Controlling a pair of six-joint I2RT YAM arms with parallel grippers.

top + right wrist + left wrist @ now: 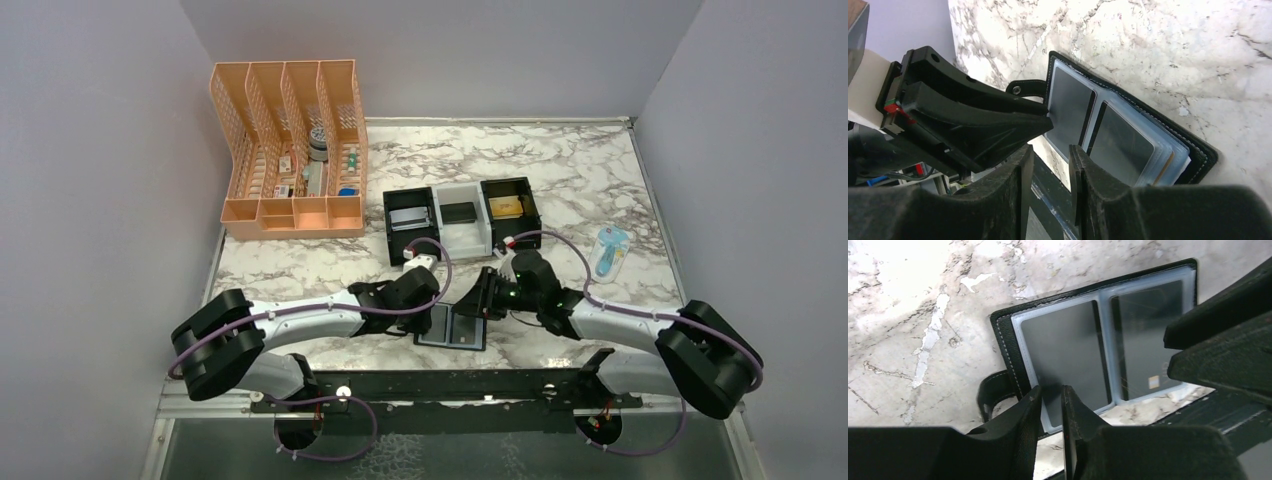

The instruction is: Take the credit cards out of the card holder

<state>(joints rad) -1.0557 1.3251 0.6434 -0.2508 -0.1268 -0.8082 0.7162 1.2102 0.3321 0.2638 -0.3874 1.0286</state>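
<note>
The card holder (452,327) lies open and flat near the table's front edge, its snap tab (993,392) sticking out of the left side. Two dark credit cards (1063,350) (1143,340) sit in its clear blue-grey sleeves, and further sleeves are stacked under the right one (1173,155). My left gripper (1052,390) hovers over the near edge of the left sleeve. Its fingers stand a narrow gap apart, and nothing is pinched. My right gripper (1050,149) is at the back edge by the fold, narrowly open and empty. The two grippers nearly meet above the holder (437,300) (478,298).
An orange file organiser (290,150) stands at the back left. Three square trays, black (410,220), white (460,220) and black (510,205), sit just behind the arms. A blue and white packet (610,250) lies at the right. The table's front edge and black rail (440,385) run close below the holder.
</note>
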